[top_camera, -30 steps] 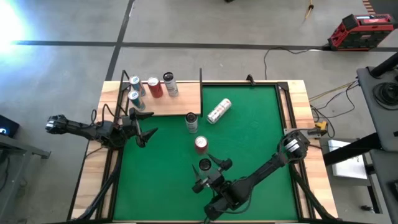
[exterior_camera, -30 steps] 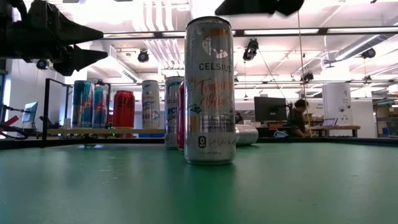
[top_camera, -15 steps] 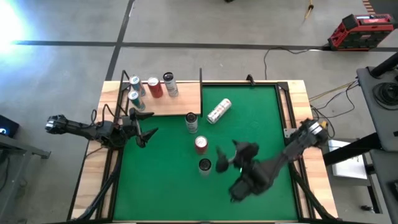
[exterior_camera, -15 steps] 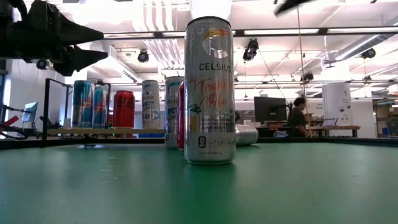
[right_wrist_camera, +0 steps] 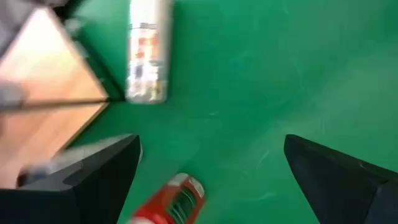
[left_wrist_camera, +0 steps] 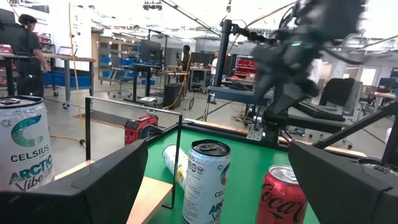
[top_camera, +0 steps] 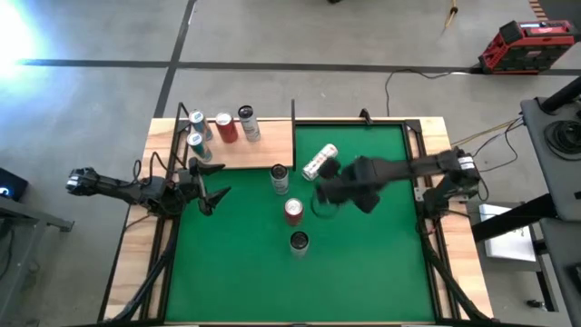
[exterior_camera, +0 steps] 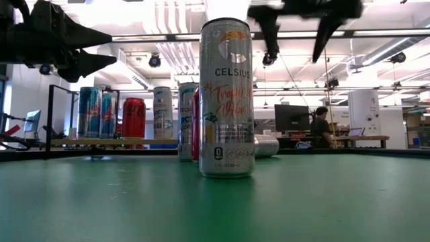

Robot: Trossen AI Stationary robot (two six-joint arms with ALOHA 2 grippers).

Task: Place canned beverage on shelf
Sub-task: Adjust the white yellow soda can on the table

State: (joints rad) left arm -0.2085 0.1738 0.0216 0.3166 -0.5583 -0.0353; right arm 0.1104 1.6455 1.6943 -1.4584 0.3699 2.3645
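Right tool [top_camera: 320, 195] wide open, empty, above mat between tipped can [top_camera: 320, 162] and red can [top_camera: 293, 211]

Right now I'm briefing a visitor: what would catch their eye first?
The tall Celsius can standing on the green mat, close to the low camera. Next, the right claw, open above the mat beside a can lying on its side, and four cans upright on the shelf.

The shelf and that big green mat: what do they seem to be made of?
The shelf looks like pale, matte wood, with faint grain showing, edged by thin black rods, probably metal. The green mat looks like a soft, dull felt or rubber sheet: flat colour, hardly any glare, only faint can reflections in the low view.
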